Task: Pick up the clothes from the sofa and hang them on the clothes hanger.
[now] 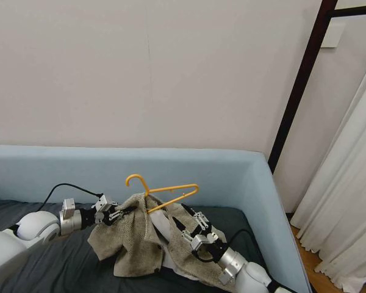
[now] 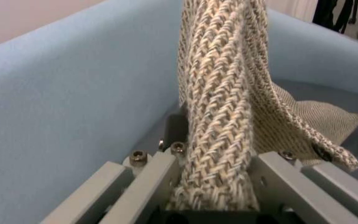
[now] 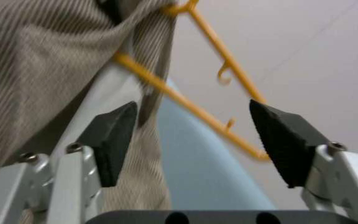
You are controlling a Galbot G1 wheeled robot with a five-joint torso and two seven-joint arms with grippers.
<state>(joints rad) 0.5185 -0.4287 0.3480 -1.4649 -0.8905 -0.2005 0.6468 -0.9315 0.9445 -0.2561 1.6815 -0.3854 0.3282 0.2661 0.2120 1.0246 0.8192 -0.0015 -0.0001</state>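
Observation:
A beige herringbone garment (image 1: 140,241) is held up above the sofa's dark seat (image 1: 55,262), with one shoulder draped over an orange hanger (image 1: 171,196) that stands up out of it. My left gripper (image 1: 114,214) reaches in from the left and is shut on the garment's edge; in the left wrist view the woven cloth (image 2: 219,116) rises from between the fingers (image 2: 148,182). My right gripper (image 1: 192,223) sits low at the garment's right side, open. Its black pads (image 3: 113,135) stand wide apart, with the hanger's bar (image 3: 195,109) and the cloth (image 3: 42,65) just beyond them.
The sofa's light blue back (image 1: 110,168) and right armrest (image 1: 274,226) wall in the seat. A black clothes rack post (image 1: 299,85) leans up at the right, with a white curtain (image 1: 348,201) and wooden floor (image 1: 308,256) beside it.

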